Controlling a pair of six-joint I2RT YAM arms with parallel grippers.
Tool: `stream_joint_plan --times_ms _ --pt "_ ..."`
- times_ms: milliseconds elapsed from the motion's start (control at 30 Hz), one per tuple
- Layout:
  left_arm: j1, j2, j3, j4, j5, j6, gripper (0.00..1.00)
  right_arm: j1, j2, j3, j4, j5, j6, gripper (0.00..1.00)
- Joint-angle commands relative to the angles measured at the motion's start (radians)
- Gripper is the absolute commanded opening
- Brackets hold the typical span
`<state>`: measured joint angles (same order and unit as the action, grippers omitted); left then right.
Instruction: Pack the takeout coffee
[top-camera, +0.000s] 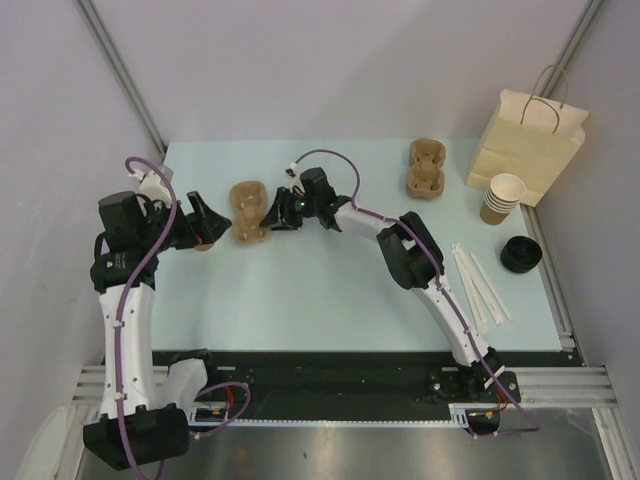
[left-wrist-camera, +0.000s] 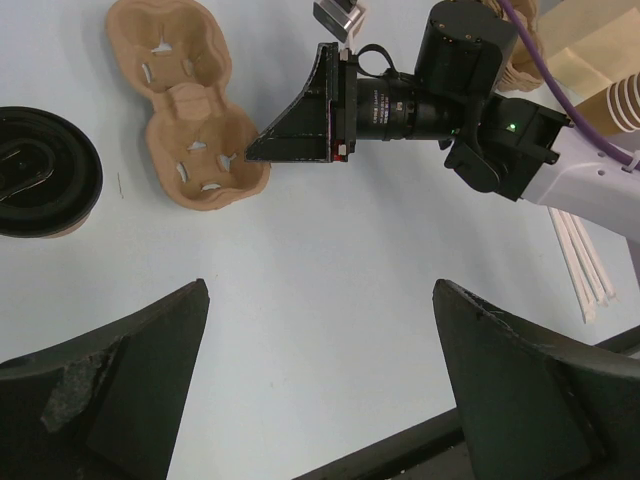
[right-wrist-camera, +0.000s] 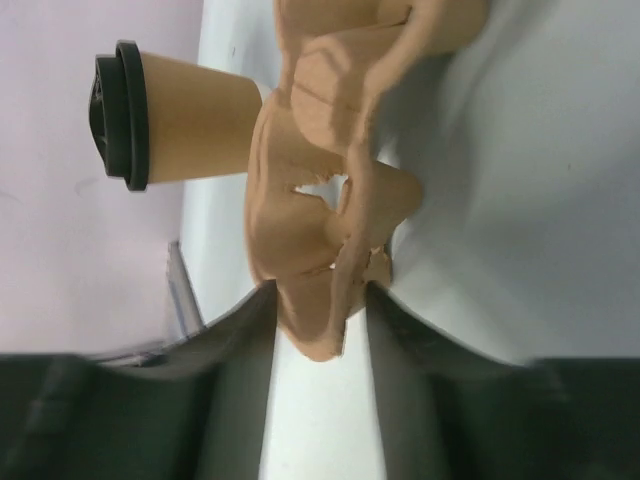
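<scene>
Risk: my right pincer (right-wrist-camera: 320, 290), jaws loosely apart astride the rim of the carrier (top-camera: 248, 212), could drag it into the lidded takeout coffee (left-wrist-camera: 45, 170) standing at its nine o'clock; my left pincer (left-wrist-camera: 320, 300) gapes wide, empty.

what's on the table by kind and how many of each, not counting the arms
pulp cup carriers: 2
lidded coffee cup: 1
stack of open paper cups: 1
stack of black lids: 1
bundle of wrapped straws: 1
paper bag: 1
total: 7, counting each stack or bundle as one
</scene>
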<state>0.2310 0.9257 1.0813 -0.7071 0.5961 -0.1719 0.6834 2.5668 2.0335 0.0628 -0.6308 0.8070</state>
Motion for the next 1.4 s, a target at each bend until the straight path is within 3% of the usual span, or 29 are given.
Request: stream_joint_plan --times_ms 0,133,300,333,533,633,867,1067,1367 --pt "0.014 -0.018 0.037 -0.006 0.002 0.023 1.0 -0.013 -0.052 0.054 0.017 0.025 -0.032 0.55" --pt "0.014 -0.007 0.029 0.05 0.039 0.0 1.0 -0.051 -0.161 0.036 -0.053 0.023 -0.113 0.73" --pt "0.016 0.036 0.019 0.149 0.139 -0.037 1.0 -0.12 -0.35 0.021 -0.263 0.039 -0.297 0.81" --pt "0.014 0.044 0.016 0.182 0.151 -0.043 0.99 -0.149 -0.377 0.025 -0.302 0.045 -0.395 0.84" --pt "0.004 0.114 0.019 0.277 0.232 -0.063 0.99 -0.306 -0.56 0.188 -0.633 0.144 -0.69 0.99" --pt "-0.007 0.148 0.016 0.339 0.255 -0.081 0.99 -0.43 -0.623 0.252 -0.74 0.227 -0.779 1.0" --pt "-0.059 0.223 0.038 0.426 0.261 -0.121 0.99 -0.822 -0.778 0.254 -0.747 0.253 -0.947 1.0" --pt "-0.078 0.254 0.043 0.449 0.248 -0.132 0.99 -1.007 -0.916 0.073 -0.646 0.223 -1.176 1.0" --pt "-0.079 0.291 0.037 0.466 0.266 -0.127 1.0 -1.168 -0.768 0.217 -0.923 0.095 -1.551 1.0"
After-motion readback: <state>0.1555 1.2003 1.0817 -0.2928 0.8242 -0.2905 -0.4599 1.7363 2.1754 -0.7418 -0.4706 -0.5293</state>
